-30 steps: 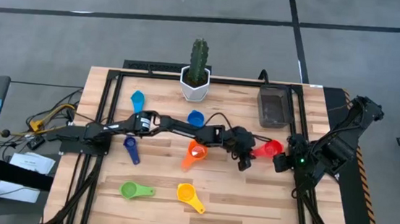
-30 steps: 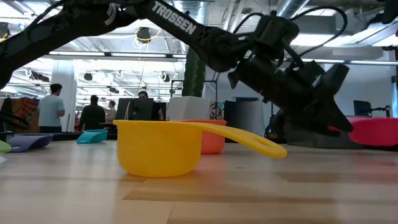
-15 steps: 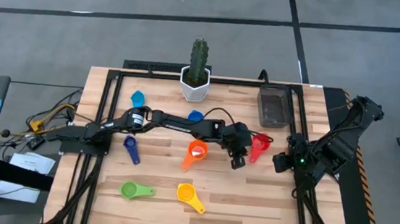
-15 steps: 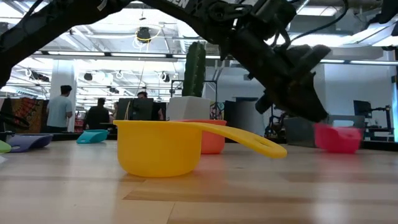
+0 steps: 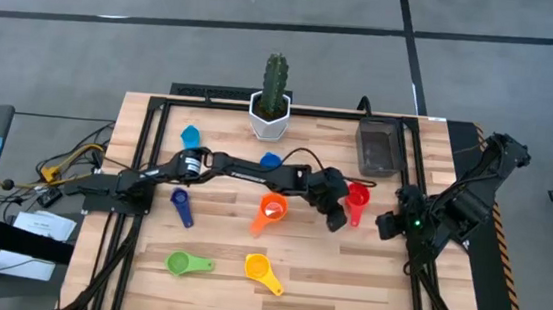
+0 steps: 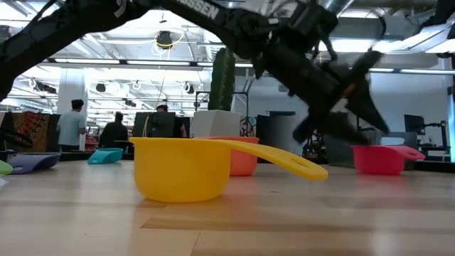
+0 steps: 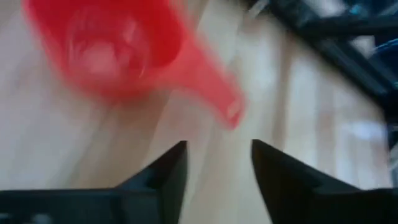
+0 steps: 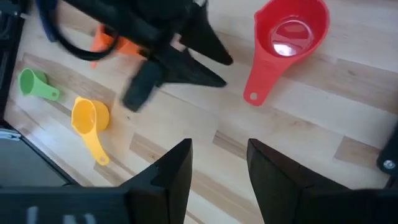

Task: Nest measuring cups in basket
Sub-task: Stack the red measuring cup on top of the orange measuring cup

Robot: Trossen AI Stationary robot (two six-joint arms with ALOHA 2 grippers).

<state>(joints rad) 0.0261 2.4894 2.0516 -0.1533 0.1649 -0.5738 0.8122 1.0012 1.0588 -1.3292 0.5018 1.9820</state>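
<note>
The red measuring cup [image 5: 356,195] stands upright on the table with its handle toward the near edge; it also shows in the left wrist view [image 7: 112,43] and the right wrist view [image 8: 289,31]. My left gripper [image 5: 337,219] is open just left of it, touching nothing [image 7: 217,149] [image 6: 380,96]. My right gripper [image 5: 387,225] is open and hovers right of the cup [image 8: 217,155]. The dark grey basket [image 5: 379,149] sits toward the far right. The orange [image 5: 270,211], yellow [image 5: 263,270], green [image 5: 187,263], dark blue [image 5: 182,207], blue [image 5: 270,160] and light blue [image 5: 191,135] cups lie scattered.
A white hexagonal pot with a cactus [image 5: 271,114] stands at the far edge, left of the basket. A black frame [image 5: 410,177] runs around the work area. People stand in the room behind the table [image 6: 71,124]. Bare wood lies between the red cup and the yellow cup.
My left gripper carried the red cup a short way toward the table's left, away from the right arm, and set it down. It then opened and let go. The cup went from raised and tilted to upright on the table.
</note>
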